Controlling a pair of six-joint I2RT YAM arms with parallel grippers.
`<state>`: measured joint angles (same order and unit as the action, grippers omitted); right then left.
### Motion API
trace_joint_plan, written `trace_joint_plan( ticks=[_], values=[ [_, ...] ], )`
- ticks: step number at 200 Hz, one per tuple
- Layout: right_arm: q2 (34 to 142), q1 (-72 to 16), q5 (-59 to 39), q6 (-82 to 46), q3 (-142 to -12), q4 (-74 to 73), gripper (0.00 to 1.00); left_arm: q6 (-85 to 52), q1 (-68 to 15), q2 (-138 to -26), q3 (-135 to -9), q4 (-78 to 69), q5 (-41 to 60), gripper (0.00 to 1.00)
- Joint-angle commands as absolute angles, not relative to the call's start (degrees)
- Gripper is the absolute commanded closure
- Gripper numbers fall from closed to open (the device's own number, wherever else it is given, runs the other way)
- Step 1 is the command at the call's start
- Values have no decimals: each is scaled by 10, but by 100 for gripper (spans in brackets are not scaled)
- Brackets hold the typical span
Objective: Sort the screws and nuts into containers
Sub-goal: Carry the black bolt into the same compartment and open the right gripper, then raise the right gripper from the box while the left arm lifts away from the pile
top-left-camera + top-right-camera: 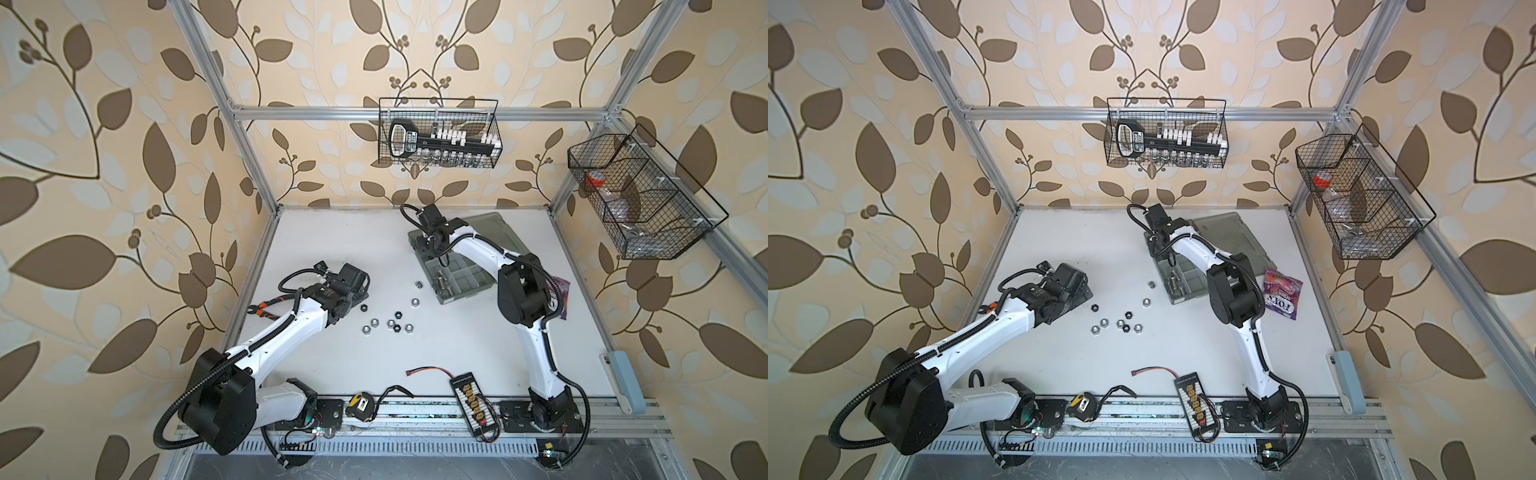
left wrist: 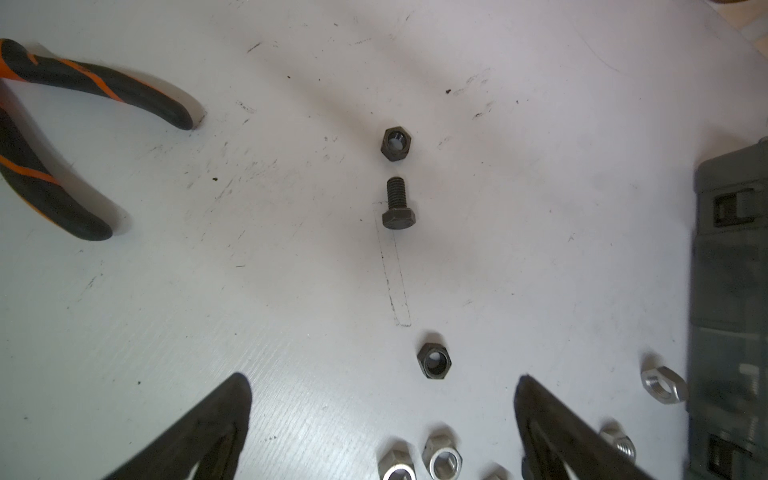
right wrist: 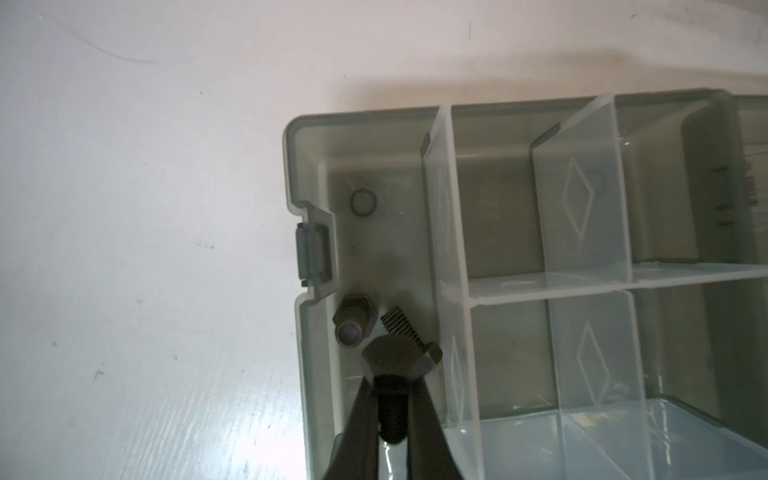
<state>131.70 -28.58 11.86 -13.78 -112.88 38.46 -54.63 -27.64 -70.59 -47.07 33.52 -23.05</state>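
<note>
My right gripper (image 3: pixel 392 376) is shut on a black screw (image 3: pixel 395 357), hex head beyond the fingertips and shaft between them. It hangs over a corner compartment (image 3: pixel 293 166) of the grey organizer case (image 1: pixel 465 286), where two black screws (image 3: pixel 353 322) lie. Another compartment holds silver screws (image 1: pixel 442 280). My left gripper (image 2: pixel 380 377) is open and empty above the table. Ahead of it lie a black nut (image 2: pixel 434 360), a black screw (image 2: pixel 398 208) and another black nut (image 2: pixel 395 143). Several silver and black nuts (image 1: pixel 390 323) are scattered mid-table.
Orange-and-black pliers (image 2: pixel 83 83) lie by the left arm. The case's open lid (image 1: pixel 494 237) lies behind it, with a candy bag (image 1: pixel 1283 297) beside it. A tape measure (image 1: pixel 360 405) and a connector board (image 1: pixel 473 401) sit at the front edge. Wire baskets (image 1: pixel 438 137) hang on the frame.
</note>
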Motion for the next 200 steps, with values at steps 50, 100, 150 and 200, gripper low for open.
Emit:
trace_joint_plan(
  ticks=[50,100,150,200],
  values=[
    [1328,-287,108,-129,-1143,392,77,-539,-269,-716,-502,356,-248,1],
    [1315,-286,110,-129,-1133,392,70,-537,-268,-733,-514,359,-244,1],
    [1251,-287,113,-131,-1098,381,67,-516,-259,-771,-541,362,-229,1],
    [1122,-285,110,-154,-976,325,53,-494,-232,-865,-585,359,-187,7]
  ],
)
